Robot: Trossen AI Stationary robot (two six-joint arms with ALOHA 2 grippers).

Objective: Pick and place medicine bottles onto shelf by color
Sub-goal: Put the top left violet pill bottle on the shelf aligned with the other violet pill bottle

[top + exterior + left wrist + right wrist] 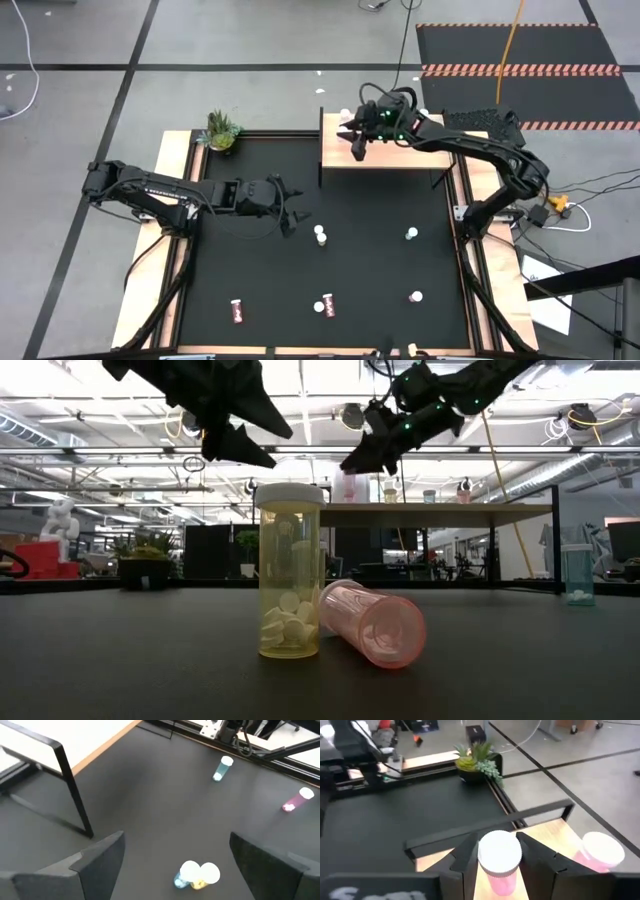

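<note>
Left of the high view: plant point(221, 131) sits at the table's upper-left corner, left gripper point(290, 213) hangs w/ fingers spread wide and empty over the black table point(380, 250), just left of a standing pair of bottles point(320, 236); left wrist view shows that pair as a blue one touching a yellow one point(199, 875). Lower in the frame lie a red bottle point(238, 312) and another red one point(327, 306); right of centre stand a teal bottle point(411, 234) and one more point(415, 297), well apart, so plenty of open room betw. them. Upper centre-right: right gripper point(356, 136) is over the shelf point(400, 155) near its left edge, pinching a pink bottle point(498, 865) by the body under its cap; a second pink bottle point(598, 854) stands just beside on the shelf. Step, prob.: placing pink next to pink. Next move calls for lowering straight, releasing w/o nudging the neighbour or slipping off the shelf's edge; left arm then closes on the pair.
</note>
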